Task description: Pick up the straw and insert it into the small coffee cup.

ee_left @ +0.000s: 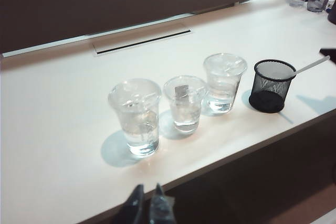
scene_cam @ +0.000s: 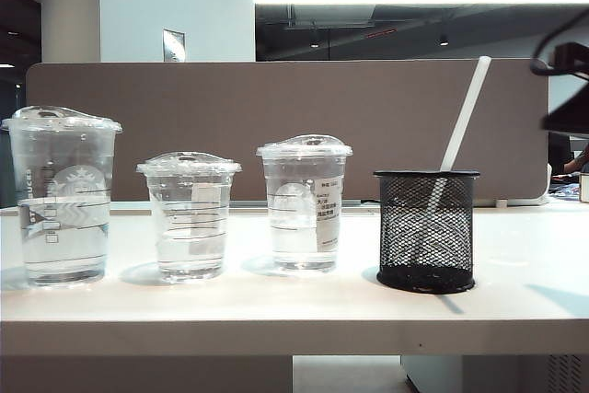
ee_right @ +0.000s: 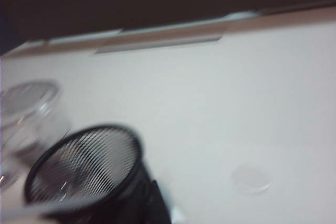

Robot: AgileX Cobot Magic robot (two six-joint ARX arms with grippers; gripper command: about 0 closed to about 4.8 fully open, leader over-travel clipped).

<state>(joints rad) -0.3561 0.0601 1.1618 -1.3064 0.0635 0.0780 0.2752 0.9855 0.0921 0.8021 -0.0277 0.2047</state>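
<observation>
Straw [scene_cam: 465,112] first: we see it standing tilted in the black mesh holder [scene_cam: 425,227] at the right end of the row, its lower end resting inside the basket and its upper part leaning out over the rim toward the right, well above every cup, which we judge leaves plenty of free length for a grasp from that side. Our target, the small coffee cup [scene_cam: 190,218], sits second from the left on the white surface [scene_cam: 515,273], between the tall logo cup [scene_cam: 60,195] and the medium labelled cup [scene_cam: 304,204]; all three carry clear domed lids and look part-filled with clear liquid, so the straw must go in through the lid opening. The holder contains only the straw, as far as we can tell. Our right pincer [ee_right: 157,205] hangs just beside the holder, shown only as a dark, blurred shape in its wrist view; its jaws are closed and nothing is in them. Our left pincer [ee_left: 147,205] waits off the near edge of the surface, well apart from the cups, its tips close together and empty. We judge the pickup not yet begun.
</observation>
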